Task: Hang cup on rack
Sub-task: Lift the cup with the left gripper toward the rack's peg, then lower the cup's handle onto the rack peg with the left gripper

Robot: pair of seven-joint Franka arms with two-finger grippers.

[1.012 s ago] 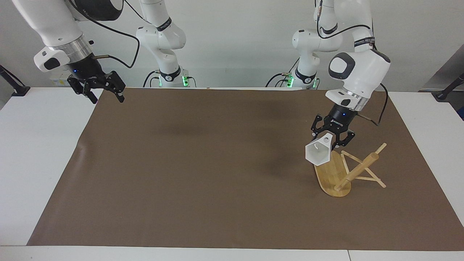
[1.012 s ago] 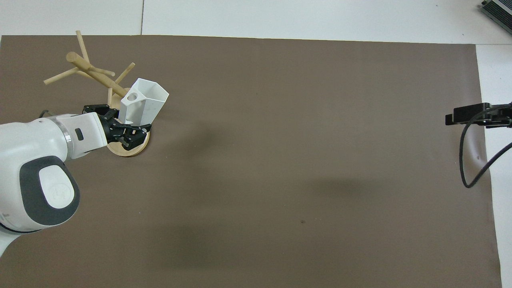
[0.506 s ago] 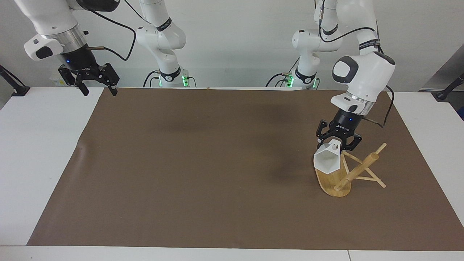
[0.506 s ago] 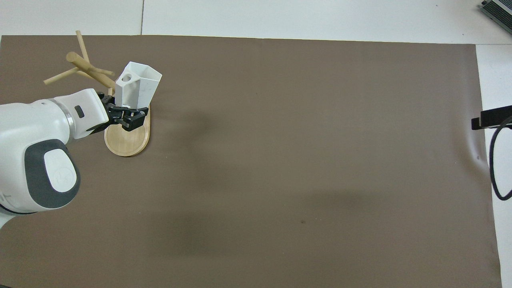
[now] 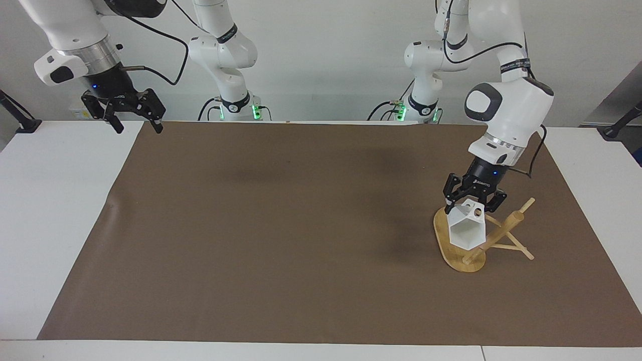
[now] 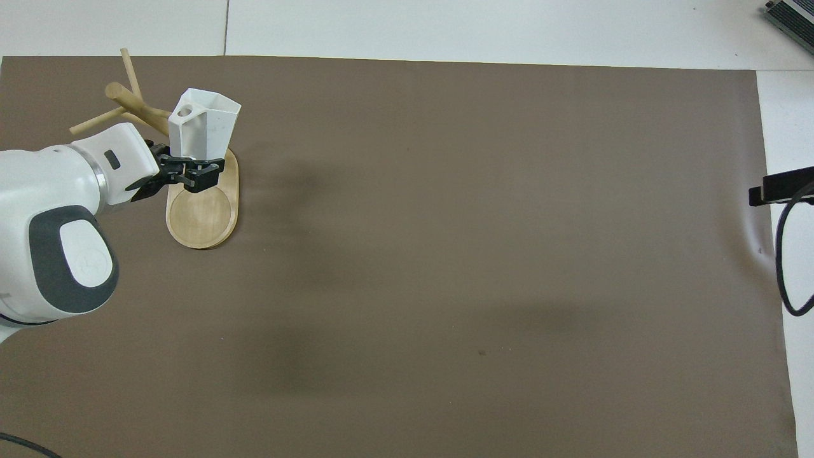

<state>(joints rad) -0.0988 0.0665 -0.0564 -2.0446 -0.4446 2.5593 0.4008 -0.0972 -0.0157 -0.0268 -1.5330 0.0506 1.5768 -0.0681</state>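
White faceted cup (image 5: 467,230), hexagonal rim, blocky handle with round hole.

The cup (image 6: 205,127) hides the rack (image 6: 202,216)'s lower post in the overhead view; the right tool (image 6: 772,191) is cut off at the right edge.

You are looking at a white worktop (image 5: 65,210) almost wholly covered by a large brown paper sheet (image 5: 281,230), whose edges leave white strips bare at both ends. On the sheet, toward the left arm's end of the worktop, stands the rack (image 5: 459,250), a light bamboo mug tree; its flat oval base (image 6: 202,213) rests directly on the paper, with its post standing upright and thin pegs branching out from it.
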